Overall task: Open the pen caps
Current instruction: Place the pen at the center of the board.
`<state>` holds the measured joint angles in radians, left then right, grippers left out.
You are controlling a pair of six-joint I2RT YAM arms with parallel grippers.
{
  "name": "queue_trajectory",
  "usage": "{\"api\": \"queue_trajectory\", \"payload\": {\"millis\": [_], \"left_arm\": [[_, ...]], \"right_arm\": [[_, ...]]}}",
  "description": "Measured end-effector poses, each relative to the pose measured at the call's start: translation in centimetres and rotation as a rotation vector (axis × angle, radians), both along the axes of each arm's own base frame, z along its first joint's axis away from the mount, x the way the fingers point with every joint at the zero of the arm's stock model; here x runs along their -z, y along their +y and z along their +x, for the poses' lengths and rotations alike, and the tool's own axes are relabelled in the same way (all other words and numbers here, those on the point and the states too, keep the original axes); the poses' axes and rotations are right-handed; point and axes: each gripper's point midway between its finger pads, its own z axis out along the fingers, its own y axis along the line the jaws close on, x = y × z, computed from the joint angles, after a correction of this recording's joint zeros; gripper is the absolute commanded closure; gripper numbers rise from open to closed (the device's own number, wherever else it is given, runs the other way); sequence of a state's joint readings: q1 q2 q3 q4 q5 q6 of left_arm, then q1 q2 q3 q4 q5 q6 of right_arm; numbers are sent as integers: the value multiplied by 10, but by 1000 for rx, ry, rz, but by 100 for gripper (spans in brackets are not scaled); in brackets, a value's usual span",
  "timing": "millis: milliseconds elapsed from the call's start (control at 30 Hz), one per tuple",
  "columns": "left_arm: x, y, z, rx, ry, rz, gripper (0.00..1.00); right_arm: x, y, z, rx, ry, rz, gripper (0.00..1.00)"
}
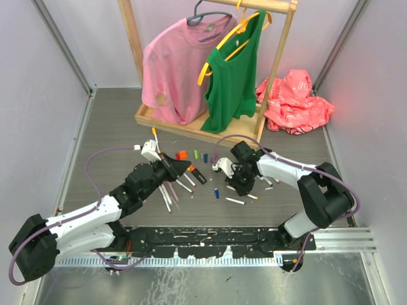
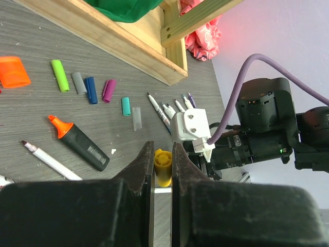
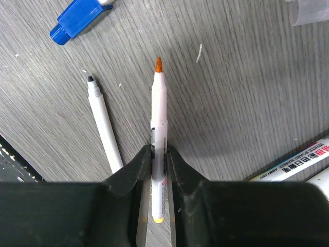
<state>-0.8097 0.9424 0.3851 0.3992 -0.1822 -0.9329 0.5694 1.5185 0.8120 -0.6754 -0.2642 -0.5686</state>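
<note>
Left end effector [image 2: 162, 150] clamps yellow pen cap [image 2: 163, 168] between its tips; right end effector [image 3: 158, 151] clamps orange-tipped marker [image 3: 159, 110].

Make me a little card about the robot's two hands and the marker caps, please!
left gripper: shut on the yellow cap
right gripper: shut on the white marker, orange tip bare
loose on the table: green cap, blue cap and purple cap in a row
also there: black highlighter, its orange tip uncovered
</note>
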Motion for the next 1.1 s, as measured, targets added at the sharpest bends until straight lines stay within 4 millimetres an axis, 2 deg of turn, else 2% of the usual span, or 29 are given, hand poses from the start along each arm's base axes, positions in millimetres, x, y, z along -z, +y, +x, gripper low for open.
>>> {"api": "queue_trajectory", "payload": {"millis": [267,800,1100], "left_arm": [[3,1,-1,-3,13,-6,100],[11,0,-1,-4,36,-2,100],[19,-3,-2,6,62,5,100]], "right_arm": [[0,0,0,0,2,-3,71],[-2,0,-1,-4,-1,-3,67],[-12,2,3,-3,-45,17,64]]}}
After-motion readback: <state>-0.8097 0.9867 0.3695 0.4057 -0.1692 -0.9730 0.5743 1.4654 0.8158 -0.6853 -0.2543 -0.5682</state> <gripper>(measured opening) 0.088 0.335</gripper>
